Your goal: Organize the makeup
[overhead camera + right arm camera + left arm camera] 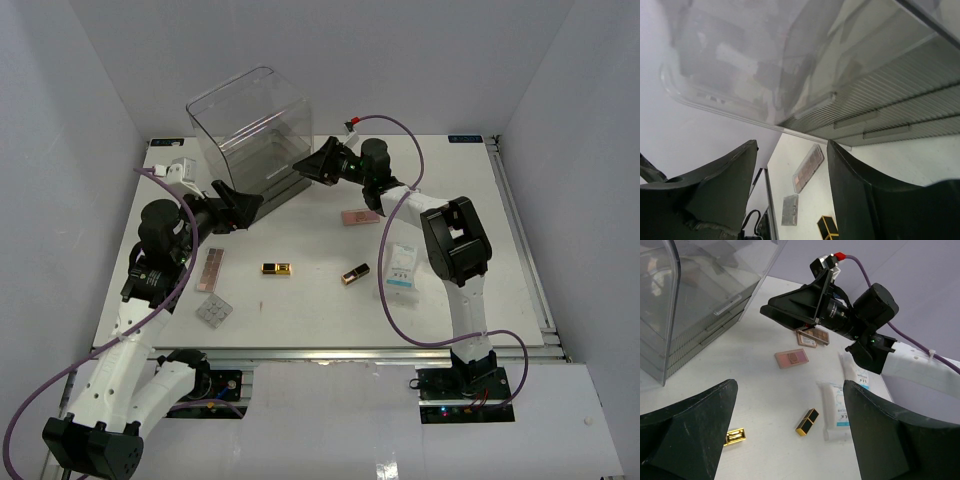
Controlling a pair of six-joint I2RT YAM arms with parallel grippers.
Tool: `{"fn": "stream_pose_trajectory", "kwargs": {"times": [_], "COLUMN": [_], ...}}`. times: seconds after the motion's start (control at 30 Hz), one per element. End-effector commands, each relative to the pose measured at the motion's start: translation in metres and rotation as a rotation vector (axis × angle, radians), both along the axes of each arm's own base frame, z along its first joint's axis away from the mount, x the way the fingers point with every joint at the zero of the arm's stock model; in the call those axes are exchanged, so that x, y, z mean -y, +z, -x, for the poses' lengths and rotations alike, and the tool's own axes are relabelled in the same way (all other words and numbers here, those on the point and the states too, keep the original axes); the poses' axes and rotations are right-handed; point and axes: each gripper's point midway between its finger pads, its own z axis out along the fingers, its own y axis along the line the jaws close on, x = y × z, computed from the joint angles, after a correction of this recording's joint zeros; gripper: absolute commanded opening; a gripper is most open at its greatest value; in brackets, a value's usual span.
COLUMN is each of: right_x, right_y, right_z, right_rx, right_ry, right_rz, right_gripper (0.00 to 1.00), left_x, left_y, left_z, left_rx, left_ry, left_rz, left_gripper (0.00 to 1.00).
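Observation:
The makeup lies spread over the white table. A brown palette [210,268] and a grey square palette [213,311] lie at the left. Two gold-black cases [277,268] [354,273] sit in the middle, with a pink palette [358,216] and a white-teal packet [401,266] to the right. My left gripper [240,207] hangs open beside the clear drawer box [250,130], nothing between its fingers [695,425]. My right gripper [305,165] is open just in front of the box's drawer fronts [875,115], holding nothing.
A second brown palette [812,336] lies under the right arm's wrist. The right arm [455,240] reaches over the table's right half above the packet. The enclosure's walls close in the table on three sides.

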Motion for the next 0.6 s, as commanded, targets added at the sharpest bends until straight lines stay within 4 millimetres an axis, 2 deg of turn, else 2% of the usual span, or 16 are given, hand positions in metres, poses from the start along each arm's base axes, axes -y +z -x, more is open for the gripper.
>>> {"fn": "stream_pose_trajectory", "kwargs": {"times": [0.0, 0.23, 0.57], "right_x": [-0.019, -0.032, -0.040], "right_y": [0.014, 0.000, -0.004], "right_z": [0.000, -0.009, -0.022], "right_rx": [0.084, 0.067, 0.026], "right_ry": [0.032, 0.042, 0.028], "right_rz": [-0.020, -0.055, -0.130], "right_gripper": [0.64, 0.59, 0.52], "left_x": [0.001, 0.002, 0.000], "left_y": [-0.019, -0.016, -0.012], "left_z": [0.001, 0.004, 0.007], "left_rx": [-0.056, -0.048, -0.045], "left_ry": [-0.015, -0.018, -0.006], "left_rz": [-0.016, 0.004, 0.022], "left_gripper": [0.98, 0.98, 0.98]}}
